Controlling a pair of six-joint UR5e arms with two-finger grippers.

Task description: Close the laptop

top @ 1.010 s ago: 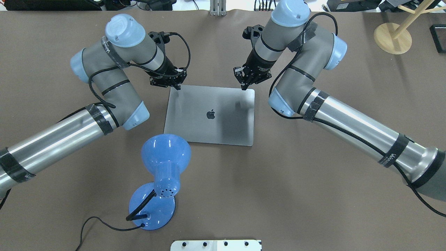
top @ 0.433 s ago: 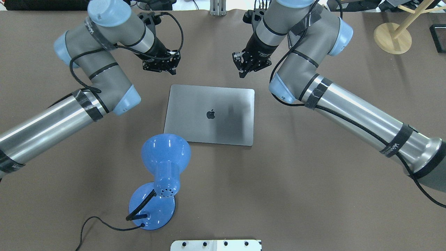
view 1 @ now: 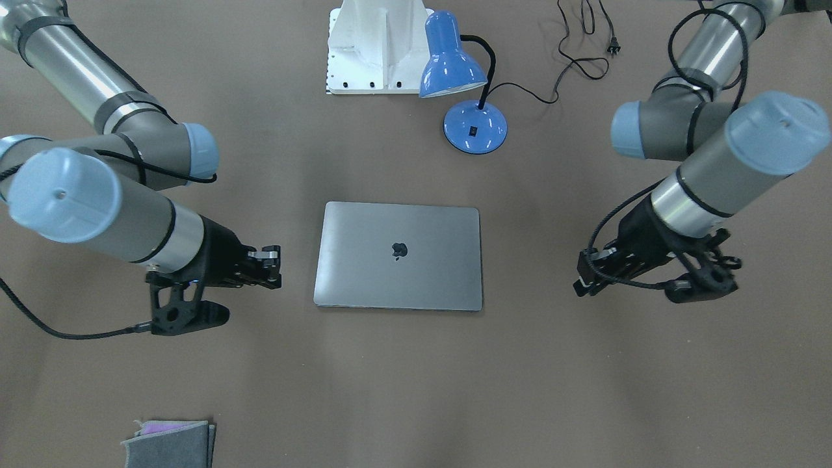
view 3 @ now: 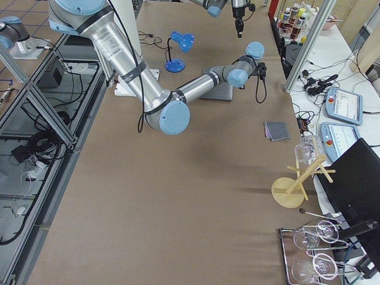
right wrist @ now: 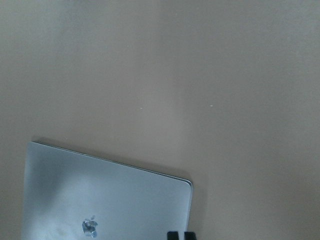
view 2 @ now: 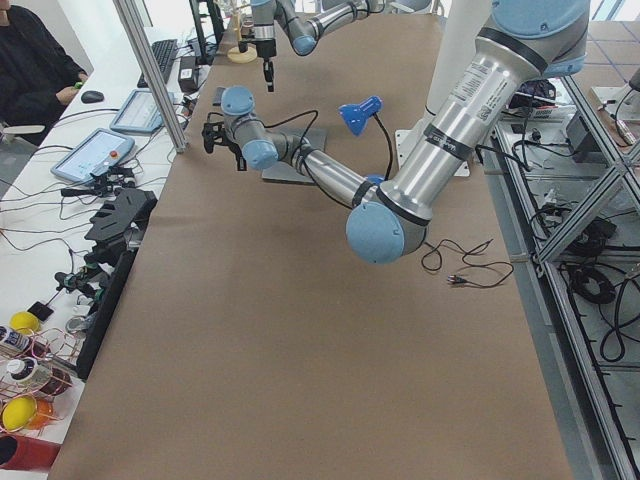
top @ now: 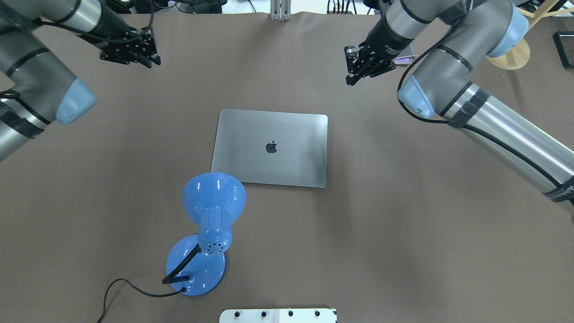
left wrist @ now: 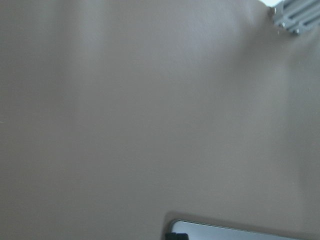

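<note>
Lying flat on the table [top: 341, 251], the laptop [top: 287, 134] has its lid down.

Overhead: high behind base [top: 278, 315], forward and down on table [top: 403, 251] | front: opposite side, steeply down, left-right mirrored | left and right ends: far back, along the table | wrists: close, looking down | shared by all: laptop [top: 271, 148] mid-table; only a corner for left wrist

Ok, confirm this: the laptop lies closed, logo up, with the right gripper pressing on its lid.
Not pressing: the laptop lies closed, logo up, with the right gripper clear of its lid, as the overhead exterior view shows.
</note>
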